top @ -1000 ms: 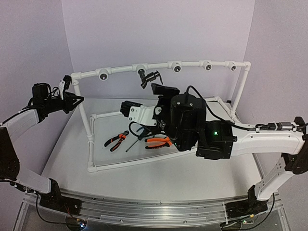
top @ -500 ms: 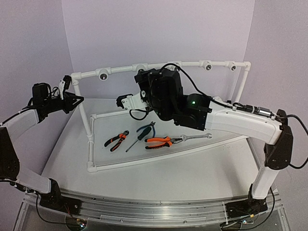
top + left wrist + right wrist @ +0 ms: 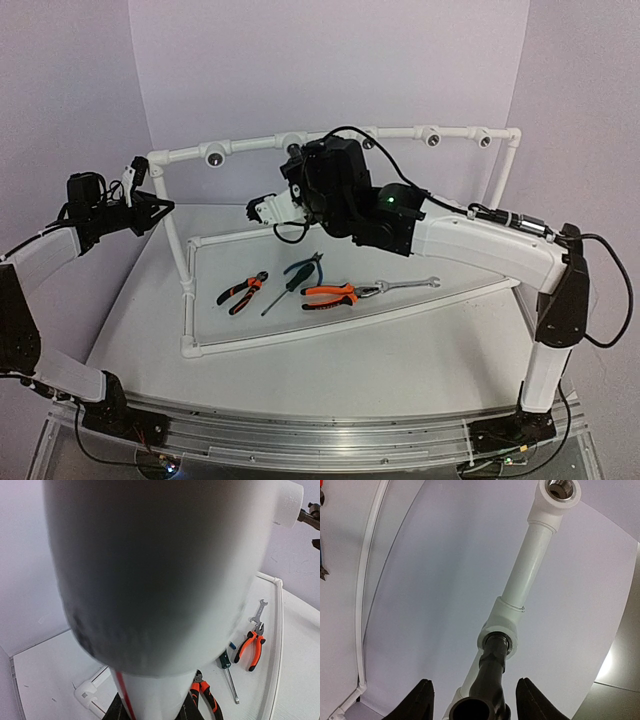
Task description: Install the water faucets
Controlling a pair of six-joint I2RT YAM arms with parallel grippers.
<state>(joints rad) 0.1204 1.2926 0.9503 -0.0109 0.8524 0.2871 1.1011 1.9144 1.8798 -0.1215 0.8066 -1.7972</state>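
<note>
small black tap with a stubby body (image 3: 492, 672) sits with its end in the socket of a white plastic tee fitting (image 3: 504, 617), second from the left end of the top rail of a white plastic pipe frame (image 3: 250, 146) standing toward the far edge of the white table (image 3: 350, 370); how deep it is threaded cannot be told. the right pincer (image 3: 474, 682) is spread, one finger either side of the tap with a gap showing on both. the left pincer (image 3: 160, 207) pinches the frame's upright post at its left corner, apparently to steady it. the risk: jaws closing off-centre could tip the tap and cross its thread, a loosely seated tap could drop out, and a slipping left hold would let the frame twist. two orange-and-black-handled pliers (image 3: 330, 294), a dark-handled screwdriver (image 3: 295, 277) and a silver spanner (image 3: 405, 286) lie inside the frame's base. pale lilac walls (image 3: 330, 60) close the scene.
</note>
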